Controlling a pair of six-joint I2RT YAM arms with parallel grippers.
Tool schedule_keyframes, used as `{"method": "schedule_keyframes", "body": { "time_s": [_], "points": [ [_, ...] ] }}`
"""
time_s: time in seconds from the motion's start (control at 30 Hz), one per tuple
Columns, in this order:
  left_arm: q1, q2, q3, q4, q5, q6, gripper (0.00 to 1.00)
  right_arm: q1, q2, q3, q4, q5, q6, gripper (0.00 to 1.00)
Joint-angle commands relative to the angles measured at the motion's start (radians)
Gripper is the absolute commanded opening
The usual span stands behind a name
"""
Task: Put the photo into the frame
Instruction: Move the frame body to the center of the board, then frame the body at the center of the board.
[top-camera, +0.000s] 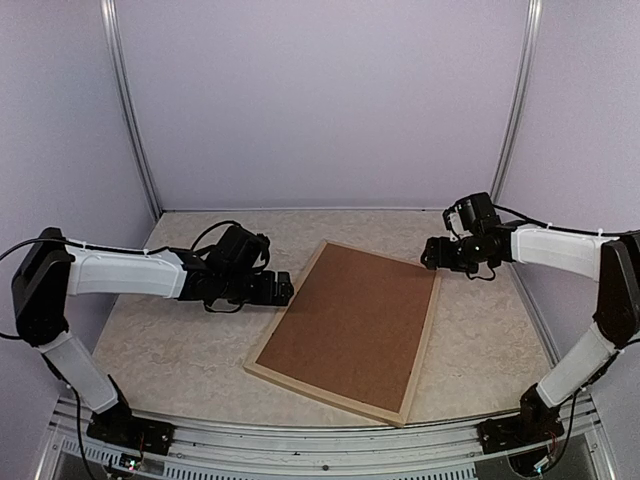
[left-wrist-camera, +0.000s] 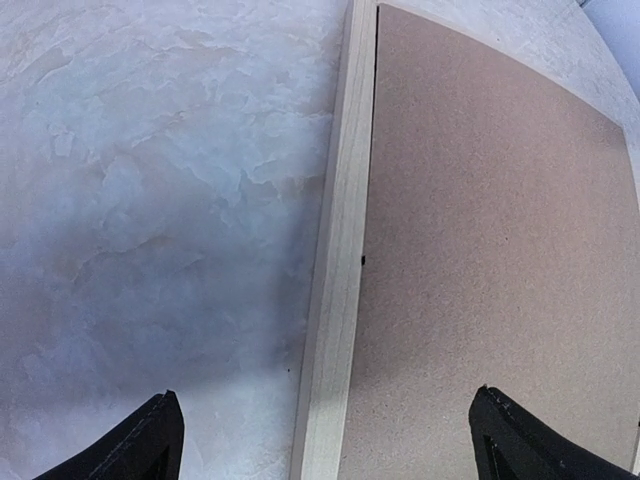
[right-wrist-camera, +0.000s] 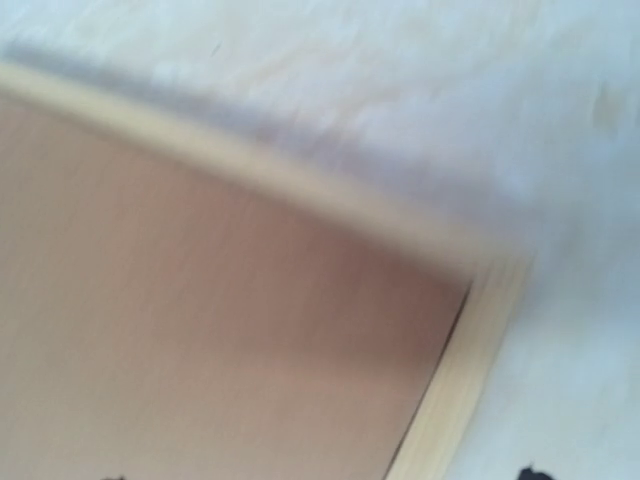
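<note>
Tabletop (top-camera: 480, 340), frame (left-wrist-camera: 335, 300) angled near-left to far-right

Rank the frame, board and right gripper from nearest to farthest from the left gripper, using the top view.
1. Frame: its left rail lies beside the left gripper.
2. Board: inside that rail.
3. Right gripper: beyond the frame's far corner.

- Pale lilac walls (top-camera: 320, 100) close in the back and both sides.
- Slim metal posts (top-camera: 130, 120) stand in the two rear corners.
- The table (top-camera: 480, 330) has a beige, marbled surface.
- A ribbed aluminium rail (top-camera: 300, 440) runs along the table's near edge.
- The light is soft and even.
</note>
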Motion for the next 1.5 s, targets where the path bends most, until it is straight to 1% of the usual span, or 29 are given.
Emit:
{"method": "schedule_keyframes", "body": {
  "time_s": [0.0, 0.33, 0.7, 1.13, 1.47],
  "points": [
    [0.004, -0.038, -0.013, -0.013, -0.023, 0.009, 0.99, -0.053, 0.121, 0.103, 0.020, -0.055, -0.136, 0.83],
    [0.003, -0.037, -0.011, -0.022, -0.018, 0.010, 0.99, -0.074, 0.310, 0.224, 0.054, -0.165, -0.192, 0.81],
    [0.003, -0.038, -0.009, -0.025, -0.012, 0.013, 0.99, -0.076, 0.397, 0.275, 0.049, -0.173, -0.245, 0.80],
    [0.003, -0.039, -0.016, -0.027, -0.015, 0.013, 0.99, -0.079, 0.435, 0.275, 0.042, -0.199, -0.259, 0.79],
    [0.003, -0.035, -0.025, -0.022, -0.015, 0.011, 0.99, -0.077, 0.415, 0.228, 0.049, -0.228, -0.262, 0.78]
  ]
}}
